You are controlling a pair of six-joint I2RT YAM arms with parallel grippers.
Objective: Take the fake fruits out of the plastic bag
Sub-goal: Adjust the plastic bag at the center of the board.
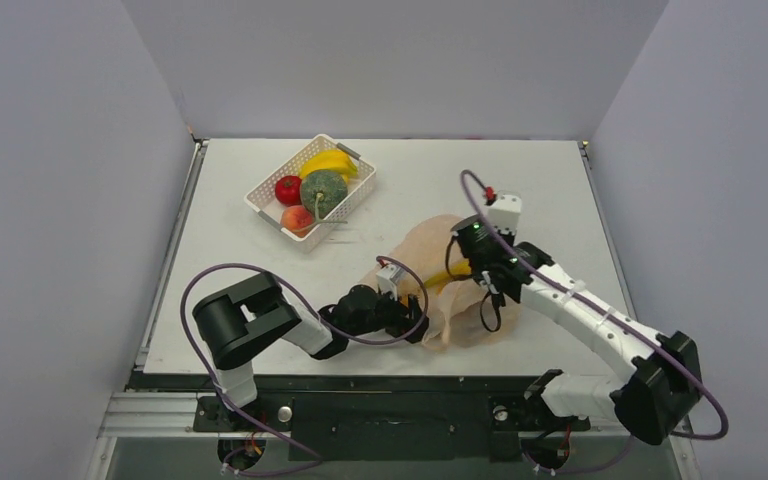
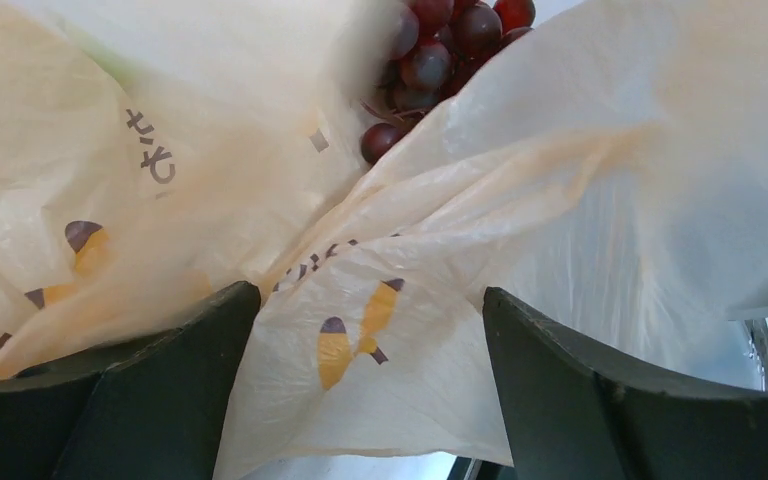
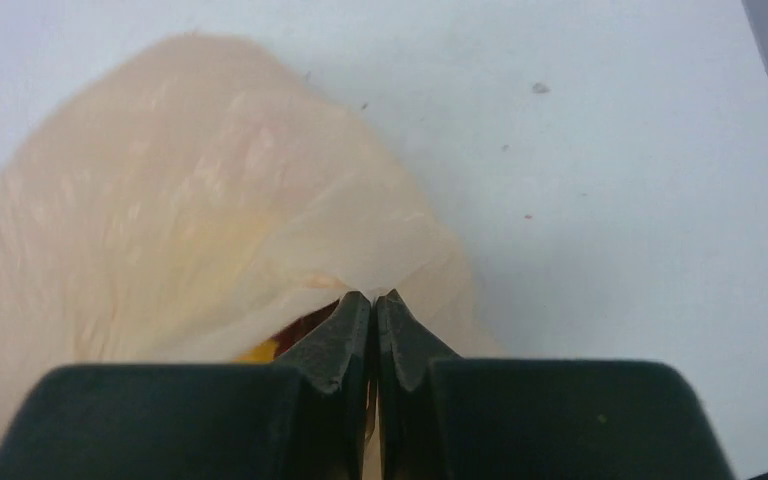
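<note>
1. The bag [image 1: 430, 245] lies crumpled on the worktop [image 1: 410, 180], towards its near edge, with one hand at each side.
2. The left hand [image 2: 368, 295] sits at the bag's near left side. Its fingers [image 2: 160, 400] stand wide apart. Printed bag film fills the gap between them, and we see no clamping on it.
3. In the left wrist view we see the grapes [image 2: 440, 45] beyond the fingers, in a gap between two folds of film, still in the bag.
4. The right hand [image 3: 373, 298] sits at the bag's right side. Its fingers are pressed together, clamped on a gathered fold of film at the tips.
5. In the top view we see a yellow fruit [image 1: 445, 273] at the bag, between the two hands and partly covered by film.
6. The basket [image 1: 350, 207] stands at the far left of the worktop, well apart from the bag.
7. The basket holds the apple [image 1: 288, 189], the melon [image 1: 323, 192], the bananas [image 1: 332, 162] and the peach [image 1: 297, 217]. The melon lies in the middle, touching the others.
</note>
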